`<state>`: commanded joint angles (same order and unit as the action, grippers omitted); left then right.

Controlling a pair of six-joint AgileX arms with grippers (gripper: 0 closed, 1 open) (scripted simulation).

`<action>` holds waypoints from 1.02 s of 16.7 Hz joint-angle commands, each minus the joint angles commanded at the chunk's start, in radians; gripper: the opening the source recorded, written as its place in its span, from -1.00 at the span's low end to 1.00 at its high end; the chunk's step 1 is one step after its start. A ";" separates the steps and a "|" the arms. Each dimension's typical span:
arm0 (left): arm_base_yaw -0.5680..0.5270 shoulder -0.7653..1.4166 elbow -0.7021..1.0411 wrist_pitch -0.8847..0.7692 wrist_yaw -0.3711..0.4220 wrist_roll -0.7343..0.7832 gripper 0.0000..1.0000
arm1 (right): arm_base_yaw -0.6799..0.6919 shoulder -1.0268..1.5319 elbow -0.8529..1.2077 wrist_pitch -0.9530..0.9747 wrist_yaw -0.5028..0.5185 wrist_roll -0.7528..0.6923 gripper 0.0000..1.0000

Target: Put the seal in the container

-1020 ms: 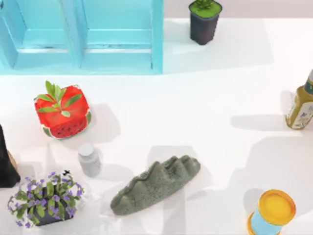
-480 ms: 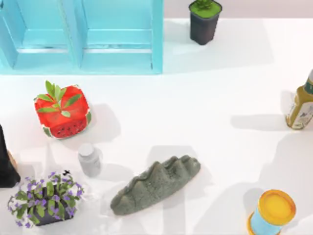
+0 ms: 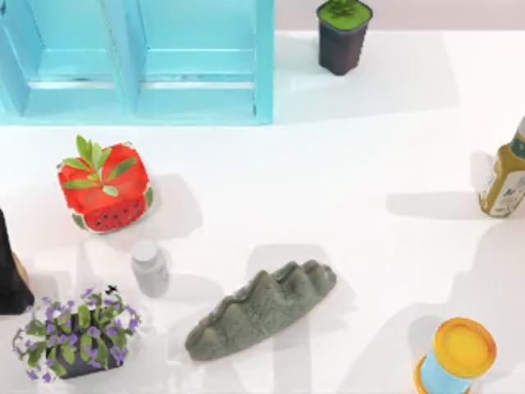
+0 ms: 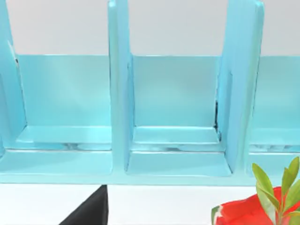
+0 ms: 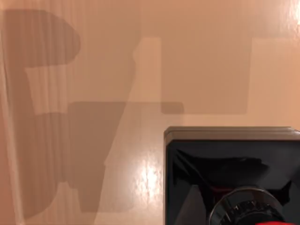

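The seal (image 5: 225, 168) lies close under the right wrist camera: a glossy black square block on a peach-toned surface, with a sliver of its red knob (image 5: 272, 222) at the picture's edge. Shadows fall across the surface beside it. The container (image 3: 139, 74) is a light blue rack with upright dividers, standing at the table's far left. The left wrist view faces its open compartments (image 4: 173, 140), which hold nothing.
In front of the container sit a watermelon-patterned pot (image 3: 104, 187), a white bottle (image 3: 150, 267), a purple-flowered pot (image 3: 75, 332) and a grey-green ridged rock (image 3: 261, 310). A dark pot with a green plant (image 3: 343, 34) stands at the back. An olive bottle (image 3: 504, 176) and a yellow-lidded can (image 3: 457, 355) are at the right.
No object on the table has moved. The soft shadow on the right side of the table, near the yellow-lidded can, has shifted slightly.
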<state>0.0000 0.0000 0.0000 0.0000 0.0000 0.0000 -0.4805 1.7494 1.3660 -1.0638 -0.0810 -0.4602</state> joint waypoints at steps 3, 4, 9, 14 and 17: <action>0.000 0.000 0.000 0.000 0.000 0.000 1.00 | 0.000 0.000 0.000 0.000 0.000 0.000 -0.25; 0.000 0.000 0.000 0.000 0.000 0.000 1.00 | 0.000 0.000 0.000 0.000 0.000 0.000 -0.10; 0.000 0.000 0.000 0.000 0.000 0.000 1.00 | 0.000 0.000 0.000 0.000 0.000 0.000 0.66; 0.000 0.000 0.000 0.000 0.000 0.000 1.00 | 0.000 0.000 0.000 0.000 0.000 0.000 1.00; 0.000 0.000 0.000 0.000 0.000 0.000 1.00 | 0.000 0.000 0.000 0.000 0.000 0.000 1.00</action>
